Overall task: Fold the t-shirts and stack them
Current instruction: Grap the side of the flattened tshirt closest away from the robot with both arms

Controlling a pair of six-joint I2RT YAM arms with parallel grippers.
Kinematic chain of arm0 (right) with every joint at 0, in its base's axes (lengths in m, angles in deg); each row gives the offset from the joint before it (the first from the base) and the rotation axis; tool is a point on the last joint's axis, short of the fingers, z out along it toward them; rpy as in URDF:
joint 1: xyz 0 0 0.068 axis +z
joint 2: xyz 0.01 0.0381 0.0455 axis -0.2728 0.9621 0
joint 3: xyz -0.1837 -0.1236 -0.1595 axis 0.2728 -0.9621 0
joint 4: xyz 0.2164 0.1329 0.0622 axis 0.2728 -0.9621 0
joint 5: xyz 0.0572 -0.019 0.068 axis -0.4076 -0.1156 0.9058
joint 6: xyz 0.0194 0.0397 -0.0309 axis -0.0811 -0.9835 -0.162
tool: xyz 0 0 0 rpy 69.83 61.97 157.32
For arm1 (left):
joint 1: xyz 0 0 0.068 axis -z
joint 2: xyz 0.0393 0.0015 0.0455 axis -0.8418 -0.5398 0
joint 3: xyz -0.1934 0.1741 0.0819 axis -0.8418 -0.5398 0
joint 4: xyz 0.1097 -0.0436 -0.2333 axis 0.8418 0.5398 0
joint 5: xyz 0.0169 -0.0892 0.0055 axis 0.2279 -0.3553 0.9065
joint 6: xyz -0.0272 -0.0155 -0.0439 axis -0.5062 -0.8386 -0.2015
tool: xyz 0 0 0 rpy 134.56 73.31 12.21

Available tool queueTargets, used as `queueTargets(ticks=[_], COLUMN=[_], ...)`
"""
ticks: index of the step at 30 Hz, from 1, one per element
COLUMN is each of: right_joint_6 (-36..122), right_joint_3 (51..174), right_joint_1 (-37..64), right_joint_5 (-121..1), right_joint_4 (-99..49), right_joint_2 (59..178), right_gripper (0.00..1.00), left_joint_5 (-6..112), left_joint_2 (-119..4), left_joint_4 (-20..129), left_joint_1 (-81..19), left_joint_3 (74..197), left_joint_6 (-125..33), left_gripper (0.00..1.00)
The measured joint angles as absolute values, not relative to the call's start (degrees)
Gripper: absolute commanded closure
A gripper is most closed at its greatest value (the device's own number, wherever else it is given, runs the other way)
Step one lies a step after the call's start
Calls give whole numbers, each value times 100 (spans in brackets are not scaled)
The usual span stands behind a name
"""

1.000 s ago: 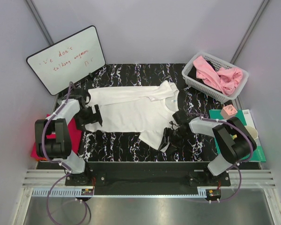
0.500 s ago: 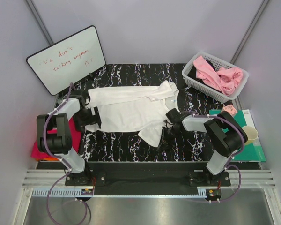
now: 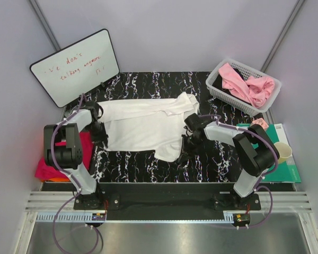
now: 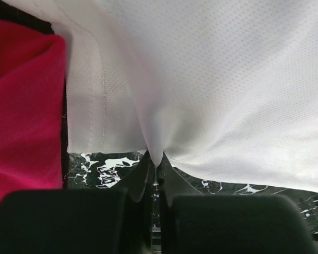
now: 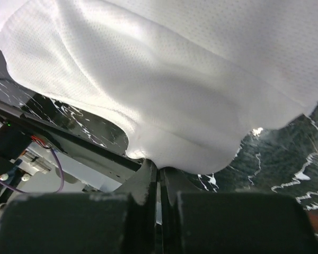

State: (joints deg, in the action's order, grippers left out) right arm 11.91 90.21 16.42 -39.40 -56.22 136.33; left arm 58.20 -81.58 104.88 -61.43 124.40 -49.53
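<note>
Progress early | left gripper (image 4: 155, 168), right gripper (image 5: 158, 172) both pinching white t-shirt (image 3: 143, 124) mid-fold | pink t-shirts (image 3: 244, 84) crumpled in basket (image 3: 214, 80), yet to do

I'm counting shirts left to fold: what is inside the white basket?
Crumpled pink cloth fills the basket, over something dark at its left end. How many shirts, and anything beneath, is hidden.

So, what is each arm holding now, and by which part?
The white mesh-cloth t-shirt: left jaws pinch its hem-end near edge, right jaws its collar-end near edge.
</note>
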Motion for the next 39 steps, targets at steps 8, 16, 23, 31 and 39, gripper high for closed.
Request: queueTargets(ticks=[8, 16, 23, 31, 39], right_joint_6=[1536, 1759, 1927, 2036, 2078], right_joint_3=[9287, 9467, 9580, 9591, 9591], right_joint_1=[1642, 1642, 1612, 1559, 1559], right_joint_5=[-4393, -4736, -4911, -4968, -4961], right_joint_4=[-6243, -6616, -6763, -6793, -6793], right_joint_2=[13474, 13476, 13574, 13703, 13745], right_gripper=[100, 100, 100, 100, 100], left_joint_5=[5766, 6222, 6456, 6605, 6616], left_joint_2=[-7321, -6867, -7321, -7610, -7745], left_joint_4=[10551, 10711, 10704, 10593, 10442], left_joint_1=[-6140, -6162, -6241, -6381, -6405], left_joint_3=[12351, 12272, 12043, 12034, 12075], left_joint_6=[-4938, -5058, -5161, -5305, -5423], left_gripper=[18, 59, 49, 43, 71])
